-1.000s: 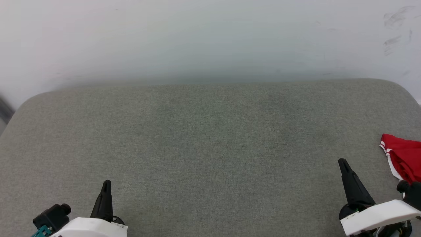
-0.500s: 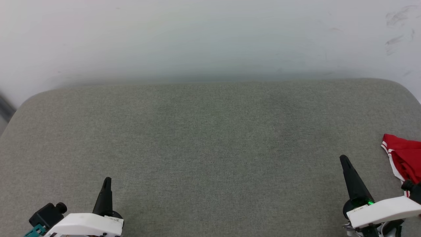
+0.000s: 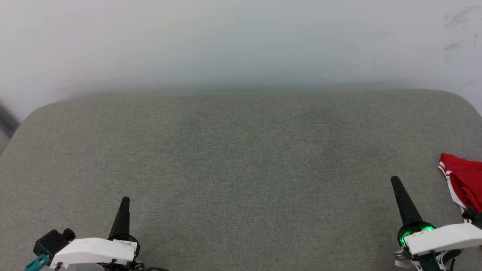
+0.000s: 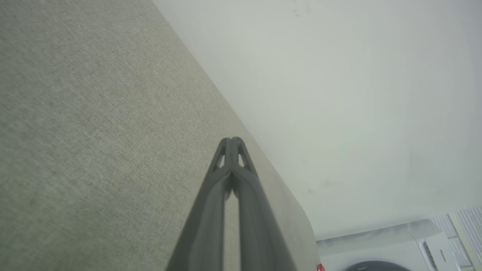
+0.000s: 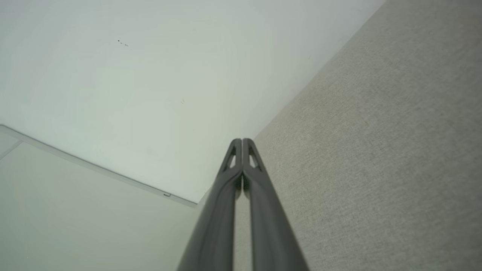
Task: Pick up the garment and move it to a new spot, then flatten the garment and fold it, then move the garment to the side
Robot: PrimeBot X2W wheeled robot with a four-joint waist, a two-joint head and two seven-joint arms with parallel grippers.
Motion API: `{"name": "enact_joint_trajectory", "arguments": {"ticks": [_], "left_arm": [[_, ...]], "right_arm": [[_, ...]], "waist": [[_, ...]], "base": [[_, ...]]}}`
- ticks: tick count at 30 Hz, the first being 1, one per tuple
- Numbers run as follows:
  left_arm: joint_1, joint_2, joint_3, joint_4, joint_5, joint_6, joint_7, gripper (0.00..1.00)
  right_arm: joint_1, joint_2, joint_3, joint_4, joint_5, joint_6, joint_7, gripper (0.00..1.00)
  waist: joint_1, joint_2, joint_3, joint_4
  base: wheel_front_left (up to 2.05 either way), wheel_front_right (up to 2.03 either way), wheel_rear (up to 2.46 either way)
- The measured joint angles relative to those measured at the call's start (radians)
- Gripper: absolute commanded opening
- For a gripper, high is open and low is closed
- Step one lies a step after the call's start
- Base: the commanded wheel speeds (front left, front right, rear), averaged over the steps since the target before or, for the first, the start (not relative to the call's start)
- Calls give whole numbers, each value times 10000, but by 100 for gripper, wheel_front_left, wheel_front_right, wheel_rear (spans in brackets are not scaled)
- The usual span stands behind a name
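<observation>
Left gripper (image 3: 125, 200), right gripper (image 3: 394, 180) clenched empty over broad cushion (image 3: 241, 150); garment (image 3: 465, 178) at its right edge.

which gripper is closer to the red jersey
The right gripper, at the head view's lower right, near the red jersey at the right edge; the left gripper is far across the grey cushion.

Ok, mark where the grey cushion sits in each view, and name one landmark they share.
Head view: the grey cushion spans the lower two thirds.
Left wrist view: cushion covers the left side, its far edge slanting down to the right.
Right wrist view: cushion covers the right side.
Shared landmark: the white wall behind it.
</observation>
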Motion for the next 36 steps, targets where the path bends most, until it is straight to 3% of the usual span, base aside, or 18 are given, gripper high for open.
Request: {"name": "enact_joint_trajectory", "arguments": {"ticks": [36], "left_arm": [[-478, -251, 328, 194, -3032, -201, 857, 0]], "right_arm": [[-583, -6, -207, 915, 3354, 0, 171, 0]], "waist": [[0, 0, 80, 113]], "base": [[0, 0, 0]]}}
